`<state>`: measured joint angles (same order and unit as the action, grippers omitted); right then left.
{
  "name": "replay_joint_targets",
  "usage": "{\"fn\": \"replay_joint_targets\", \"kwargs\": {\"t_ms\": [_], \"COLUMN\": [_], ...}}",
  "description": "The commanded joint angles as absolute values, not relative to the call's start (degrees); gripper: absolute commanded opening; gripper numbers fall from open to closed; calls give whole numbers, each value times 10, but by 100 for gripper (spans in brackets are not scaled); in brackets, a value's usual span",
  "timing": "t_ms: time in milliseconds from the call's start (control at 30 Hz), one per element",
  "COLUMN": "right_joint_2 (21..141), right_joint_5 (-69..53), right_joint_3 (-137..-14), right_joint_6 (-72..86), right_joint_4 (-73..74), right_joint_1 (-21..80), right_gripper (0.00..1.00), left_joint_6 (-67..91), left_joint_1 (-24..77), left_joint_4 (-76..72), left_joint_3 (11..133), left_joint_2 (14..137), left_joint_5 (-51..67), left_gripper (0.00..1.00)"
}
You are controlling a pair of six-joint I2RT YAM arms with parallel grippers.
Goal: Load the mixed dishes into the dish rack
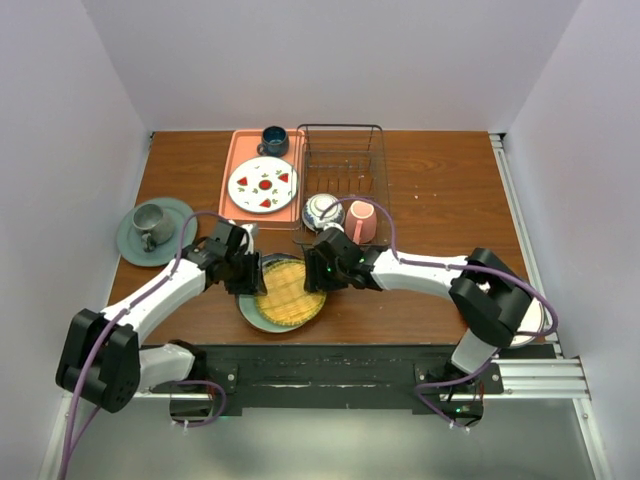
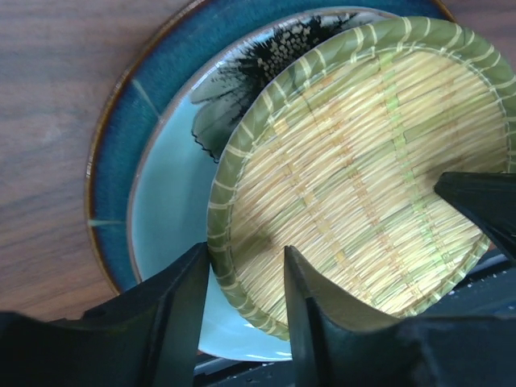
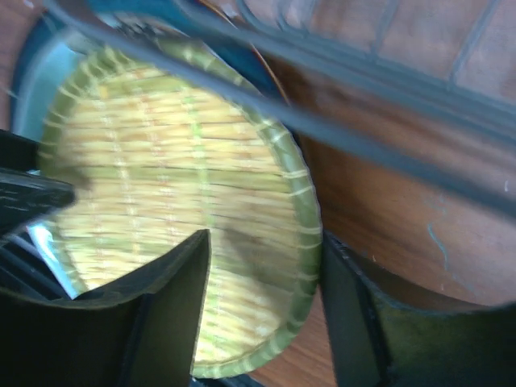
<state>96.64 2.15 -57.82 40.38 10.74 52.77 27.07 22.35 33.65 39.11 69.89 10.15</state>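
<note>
The yellow woven-look plate [image 1: 290, 290] lies on a pale teal plate [image 2: 165, 210], which rests on a dark blue plate [image 2: 121, 121], at the near centre of the table. My left gripper [image 1: 245, 270] is open, its jaws astride the yellow plate's left rim [image 2: 246, 254]. My right gripper [image 1: 325, 270] is open, its jaws astride the plate's right rim [image 3: 264, 238]. The dish rack [image 1: 342, 160] stands at the back centre. The patterned bowl [image 1: 322, 210] and the pink mug [image 1: 362, 220] sit in its front end.
A pink tray [image 1: 238, 150] left of the rack holds a white plate with red marks [image 1: 263, 184] and a dark blue mug [image 1: 273, 140]. A teal-grey plate [image 1: 130, 240] with a grey mug [image 1: 150, 225] sits at the left. A white plate [image 1: 538, 322] lies at the near right.
</note>
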Motion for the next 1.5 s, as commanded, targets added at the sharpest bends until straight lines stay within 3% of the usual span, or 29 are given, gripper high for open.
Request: {"fn": "replay_joint_targets", "kwargs": {"t_ms": [0, 100, 333, 633, 967, 1467], "right_joint_2": [948, 924, 880, 817, 787, 795], "right_joint_5": [34, 42, 50, 56, -33, -138], "right_joint_3": [-522, -506, -493, -526, -644, -847], "right_joint_6": [440, 446, 461, 447, 381, 313], "right_joint_4": [136, 153, 184, 240, 263, 348], "right_joint_1": [528, 529, 529, 529, 527, 404], "right_gripper": [53, 45, 0, 0, 0, 0], "left_joint_6": [286, 285, 288, 282, 265, 228], "left_joint_1": [225, 225, 225, 225, 225, 225], "left_joint_4": [316, 321, 321, 323, 309, 293], "left_joint_3": [381, 380, 381, 416, 480, 633], "left_joint_2": [668, 656, 641, 621, 588, 625], "left_joint_5": [147, 146, 146, 120, 120, 90], "left_gripper": [42, 41, 45, 66, 85, 89]}}
